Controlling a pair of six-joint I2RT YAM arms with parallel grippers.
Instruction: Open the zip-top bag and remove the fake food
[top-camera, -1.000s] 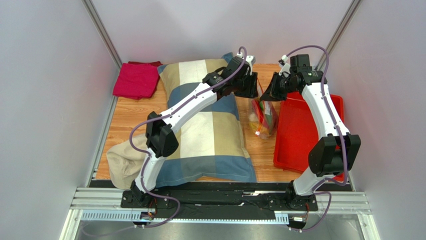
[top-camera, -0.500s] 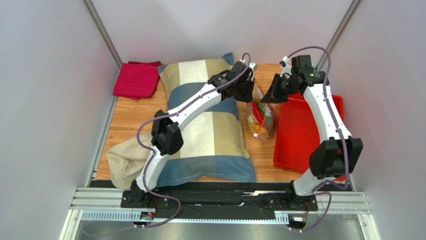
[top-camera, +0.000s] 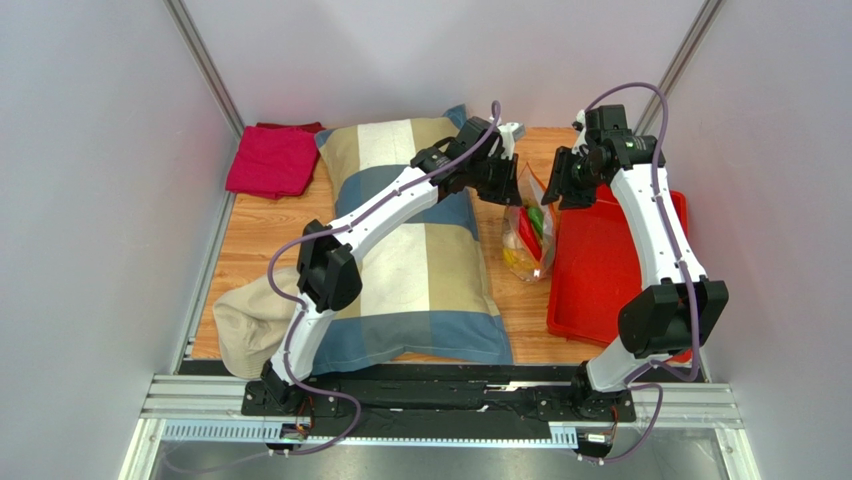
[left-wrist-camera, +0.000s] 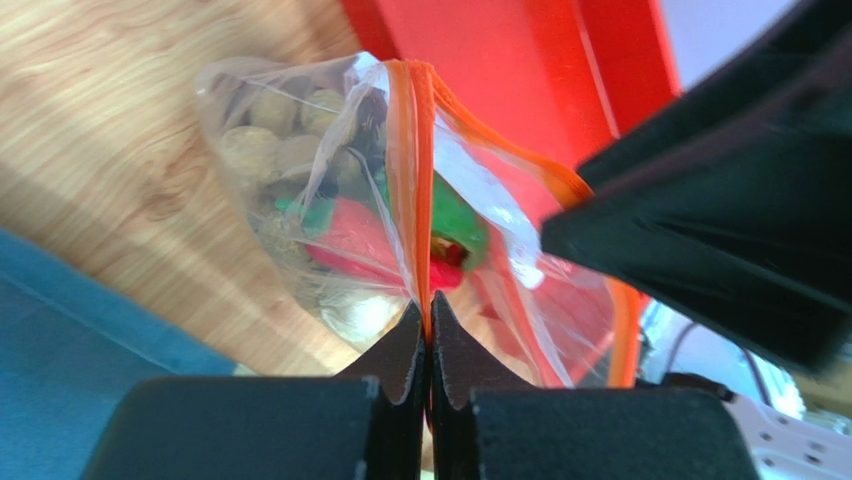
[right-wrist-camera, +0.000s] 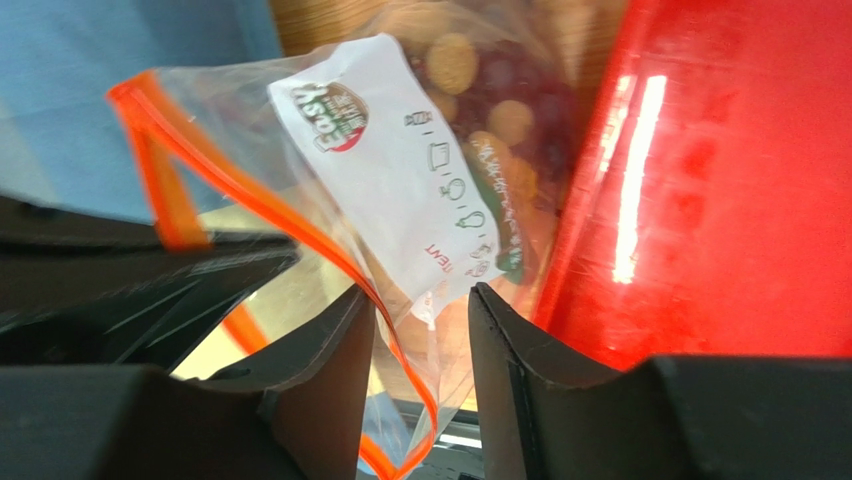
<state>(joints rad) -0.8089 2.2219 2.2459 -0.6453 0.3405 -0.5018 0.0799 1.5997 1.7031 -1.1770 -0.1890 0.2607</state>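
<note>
The zip-top bag (top-camera: 528, 238) hangs between pillow and tray, clear with an orange zip strip (left-wrist-camera: 410, 150) and a white label (right-wrist-camera: 400, 170). Its mouth gapes. Inside lies the fake food (left-wrist-camera: 350, 228): red, green and beige pieces, plus dark purple and beige bits (right-wrist-camera: 500, 120). My left gripper (left-wrist-camera: 430, 300) is shut on one lip of the zip strip and holds the bag up. My right gripper (right-wrist-camera: 420, 295) is open, its jaws on either side of the other lip, gripping nothing. The grippers are apart, one on each side of the bag's open mouth.
A red tray (top-camera: 610, 275) lies right of the bag, against the right wall. A large striped pillow (top-camera: 420, 260) fills the middle left. A red cloth (top-camera: 272, 160) sits at the back left and a beige cloth (top-camera: 240, 320) at the near left.
My left gripper closed on the zip strip. My right gripper, shut before, has opened and drawn a little to the right. The bag's mouth now stands open.
</note>
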